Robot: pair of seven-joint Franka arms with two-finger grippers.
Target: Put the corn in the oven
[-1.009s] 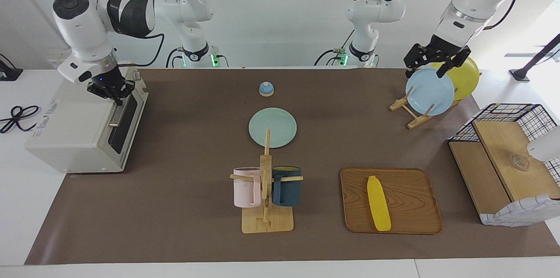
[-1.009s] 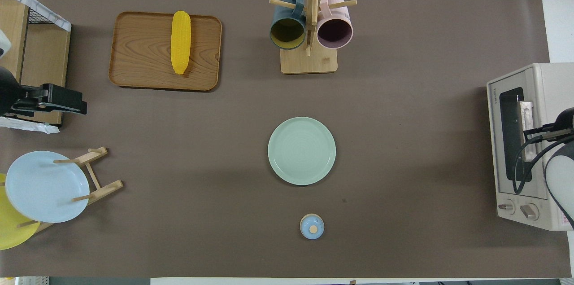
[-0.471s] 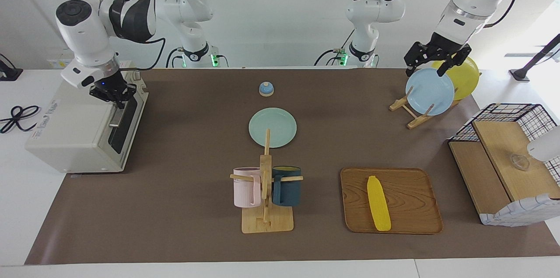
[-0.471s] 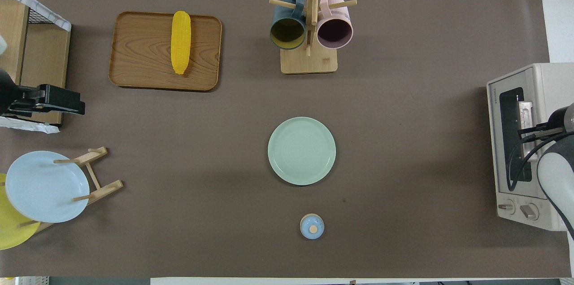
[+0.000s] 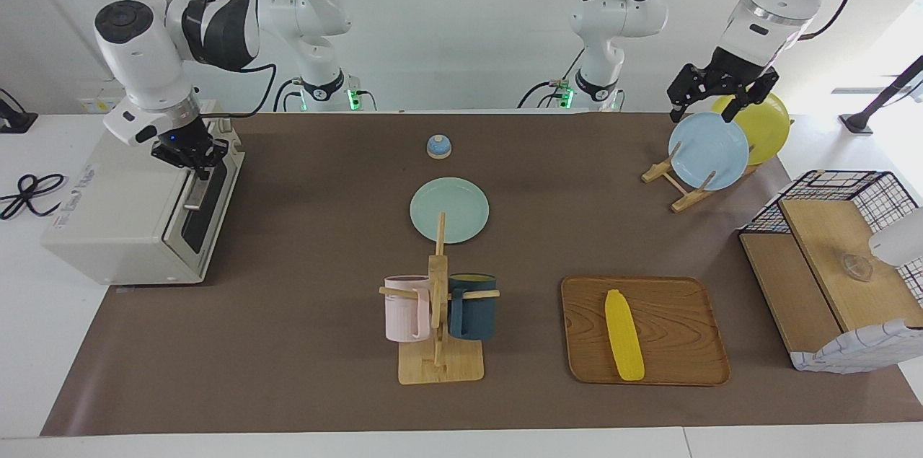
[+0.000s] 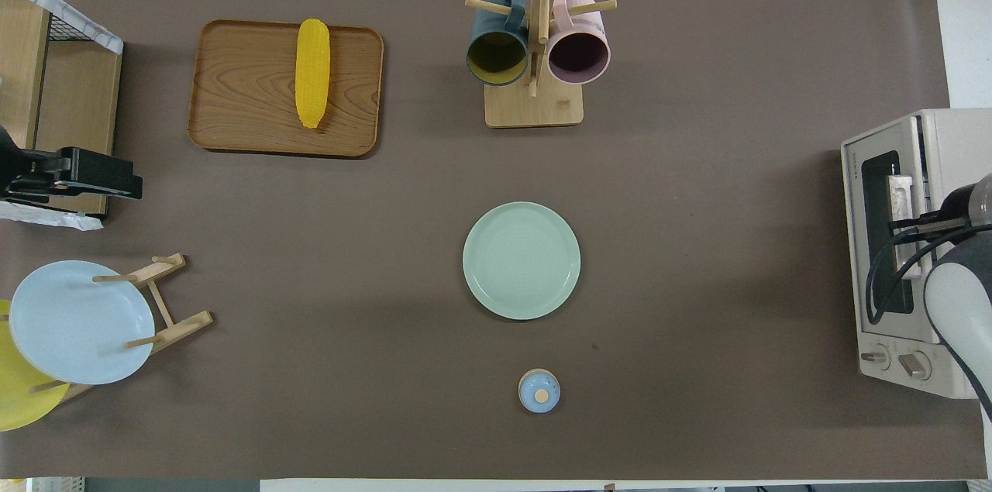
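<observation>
The yellow corn [image 5: 624, 335] [image 6: 312, 73] lies crosswise on a wooden tray [image 5: 678, 314] [image 6: 240, 81], toward the left arm's end of the table. The cream-white oven [image 5: 122, 213] [image 6: 949, 139] stands at the right arm's end, its dark glass door nearly upright. My right gripper [image 5: 198, 168] is shut, its fingertips at the door's upper edge by the metal handle [image 5: 193, 192]; whether they touch it I cannot tell. My left gripper [image 5: 705, 106] [image 6: 116, 178] hangs open and empty over the plate rack, well away from the corn.
A mug rack [image 5: 440, 328] with a pink and a dark blue mug stands mid-table, with a green plate [image 5: 449, 209] and a small blue bell [image 5: 438, 146] nearer the robots. Blue [image 5: 708, 151] and yellow [image 5: 764, 126] plates lean in a wooden rack. A wire basket [image 5: 829, 184] holds a wooden box.
The right arm has moved slightly, its gripper shifting at the oven door's upper edge, where a thin dark gap now shows. The left gripper has risen a little above the plates.
</observation>
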